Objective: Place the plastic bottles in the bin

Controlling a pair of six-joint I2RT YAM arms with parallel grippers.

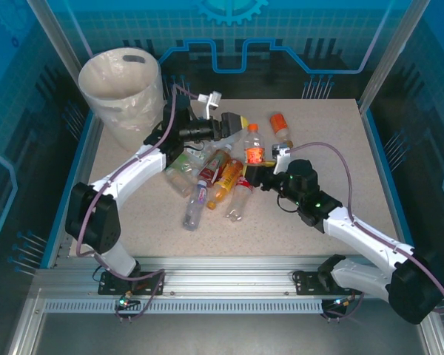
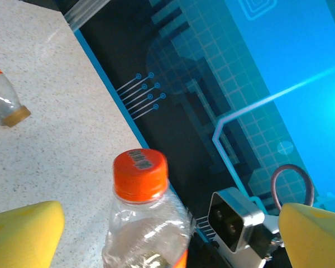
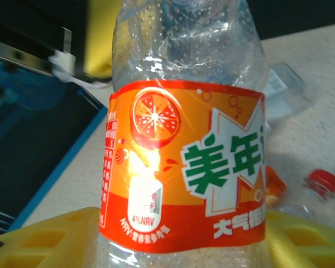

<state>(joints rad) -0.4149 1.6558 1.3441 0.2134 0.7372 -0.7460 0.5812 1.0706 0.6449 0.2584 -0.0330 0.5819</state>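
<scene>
An upright clear bottle with an orange label [image 1: 253, 152] and orange cap stands mid-table, and my right gripper [image 1: 256, 173] is shut on its lower body. The right wrist view shows that label [image 3: 184, 162] between the yellow fingers [image 3: 44, 240]. My left gripper [image 1: 239, 127] hovers just left of the bottle's top, open wide. In the left wrist view the cap [image 2: 139, 172] sits between the spread yellow fingertips [image 2: 22, 231], untouched. Several more plastic bottles [image 1: 207, 181] lie in a pile left of centre. The cream bin [image 1: 122, 81] with its liner stands at the far left corner.
One more bottle with an orange label [image 1: 281, 127] lies alone toward the back, seen also as the clear bottle [image 2: 3, 100] on the speckled table. A red-capped bottle [image 3: 321, 184] lies left of the held one. Blue walls edge the table.
</scene>
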